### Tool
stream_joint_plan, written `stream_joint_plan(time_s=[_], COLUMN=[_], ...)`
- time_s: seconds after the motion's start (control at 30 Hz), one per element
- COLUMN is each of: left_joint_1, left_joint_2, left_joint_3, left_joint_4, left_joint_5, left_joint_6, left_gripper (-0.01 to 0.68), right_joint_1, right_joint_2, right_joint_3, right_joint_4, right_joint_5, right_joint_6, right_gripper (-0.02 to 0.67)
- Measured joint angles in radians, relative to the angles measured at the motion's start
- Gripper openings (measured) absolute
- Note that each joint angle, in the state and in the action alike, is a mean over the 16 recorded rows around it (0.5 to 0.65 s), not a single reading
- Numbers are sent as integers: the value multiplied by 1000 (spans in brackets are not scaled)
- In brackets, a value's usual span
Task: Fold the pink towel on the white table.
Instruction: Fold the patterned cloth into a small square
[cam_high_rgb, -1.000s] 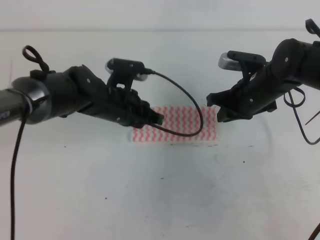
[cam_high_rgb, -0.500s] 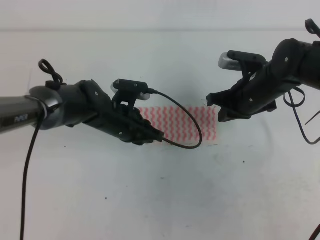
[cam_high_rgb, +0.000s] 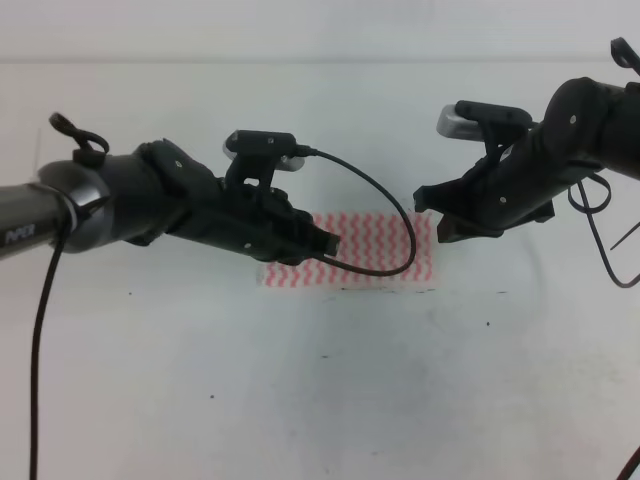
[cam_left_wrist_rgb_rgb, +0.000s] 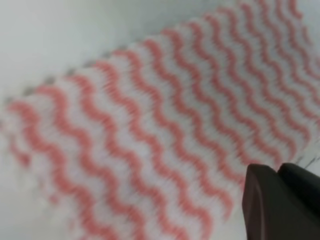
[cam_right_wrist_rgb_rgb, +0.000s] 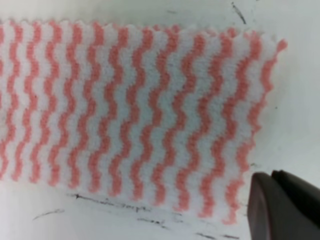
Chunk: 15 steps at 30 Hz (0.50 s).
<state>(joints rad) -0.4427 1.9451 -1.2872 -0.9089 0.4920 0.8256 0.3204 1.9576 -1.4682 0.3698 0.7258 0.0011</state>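
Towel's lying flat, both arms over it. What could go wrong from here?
1. The left gripper is over the near-left part of the pink towel; its camera view is blurred, so a grasp there may miss the edge.
2. The loose black cable droops across the towel and could snag or drag it.
3. The right gripper sits past the towel's right edge; closing there may catch only the white table.

The pink towel (cam_high_rgb: 375, 250) is laid flat on the worktop (cam_high_rgb: 320, 400), between the left arm and right arm.
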Motion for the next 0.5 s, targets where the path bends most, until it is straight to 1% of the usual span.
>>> stream_joint_plan(time_s=[0.27, 0.5], left_joint_1=[0, 0], left_joint_2=[40, 76], left_joint_3=[0, 0], left_joint_4=[-138, -145], left_joint_5=[25, 39], left_joint_6=[120, 136], left_gripper=[21, 21], right_joint_1=[0, 0], right_joint_2=[-1, 2], right_joint_3=[0, 0], right_joint_4=[-3, -3], right_joint_5=[-8, -7], right_joint_6=[2, 2], right_gripper=[-18, -18])
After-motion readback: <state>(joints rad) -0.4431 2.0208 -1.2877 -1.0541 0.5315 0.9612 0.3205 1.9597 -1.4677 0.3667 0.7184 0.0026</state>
